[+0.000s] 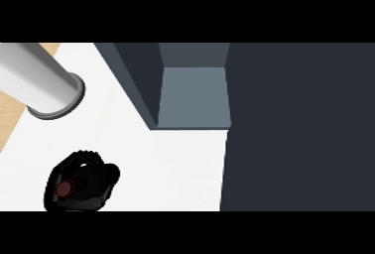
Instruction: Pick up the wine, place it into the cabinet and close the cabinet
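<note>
The black left hand (81, 182) shows low at the view's left, its fingers curled together around the wine bottle, so it reads as closed on it; the bottle's small dark red round end shows on its near face. It lies over the white flat surface (172, 163), close to that surface's lower visible limit and a little in from the left border. Bare white stretches from the hand toward the upper right, giving open room between it and the dark grey cabinet (293, 124). The cabinet's broad dark face fills the right side, its straight vertical edge running down just right of the white area. Above, a dark panel slants from the top toward the middle, and beside it a lighter grey-blue inner floor (194, 94) of the cabinet's opening shows, ending at a straight lower lip that meets the surface. At upper left a pale grey cylindrical object (36, 79) with a darker ring at its end crosses a strip of tan wood (13, 119) and the surface's slanted left edge. The right hand is not visible here.
</note>
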Controlling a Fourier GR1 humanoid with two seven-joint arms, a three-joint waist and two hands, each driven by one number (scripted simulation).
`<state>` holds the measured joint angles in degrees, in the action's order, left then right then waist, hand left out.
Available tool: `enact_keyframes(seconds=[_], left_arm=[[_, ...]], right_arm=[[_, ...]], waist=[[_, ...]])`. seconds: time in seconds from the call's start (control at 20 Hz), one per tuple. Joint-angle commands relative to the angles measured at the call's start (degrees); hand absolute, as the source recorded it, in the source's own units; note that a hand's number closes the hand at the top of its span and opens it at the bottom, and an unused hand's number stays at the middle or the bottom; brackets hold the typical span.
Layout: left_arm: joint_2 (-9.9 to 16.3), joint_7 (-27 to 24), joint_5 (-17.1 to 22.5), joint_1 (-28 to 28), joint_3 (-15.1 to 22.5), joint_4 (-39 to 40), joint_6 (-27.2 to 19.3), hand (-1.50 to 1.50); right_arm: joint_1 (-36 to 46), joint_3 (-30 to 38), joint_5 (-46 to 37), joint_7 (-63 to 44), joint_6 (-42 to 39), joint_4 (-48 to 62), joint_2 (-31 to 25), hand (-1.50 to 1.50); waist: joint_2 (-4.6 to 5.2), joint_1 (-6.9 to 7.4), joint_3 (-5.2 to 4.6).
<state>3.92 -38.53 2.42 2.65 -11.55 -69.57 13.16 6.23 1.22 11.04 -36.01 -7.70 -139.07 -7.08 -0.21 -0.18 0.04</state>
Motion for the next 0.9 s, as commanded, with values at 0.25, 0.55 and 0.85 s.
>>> enact_keyframes(seconds=[0.25,0.55,0.85], left_arm=[[-3.7,8.6,4.6,8.1,4.7,-20.7,1.9,1.50],[-3.0,22.1,8.5,7.8,7.6,-33.9,0.1,1.50],[-3.9,31.0,4.2,4.8,18.9,-39.4,-10.8,1.50]], right_arm=[[-2.8,0.5,5.7,-3.1,0.1,-7.1,0.5,-1.50],[-1.6,0.2,5.3,-4.1,0.7,-7.7,0.5,-1.50],[-4.1,-2.8,2.4,-0.5,-0.1,-5.8,2.5,-1.50]], waist=[[-0.06,0.30,0.01],[-0.03,0.27,-0.01],[0.06,0.06,-0.01]])
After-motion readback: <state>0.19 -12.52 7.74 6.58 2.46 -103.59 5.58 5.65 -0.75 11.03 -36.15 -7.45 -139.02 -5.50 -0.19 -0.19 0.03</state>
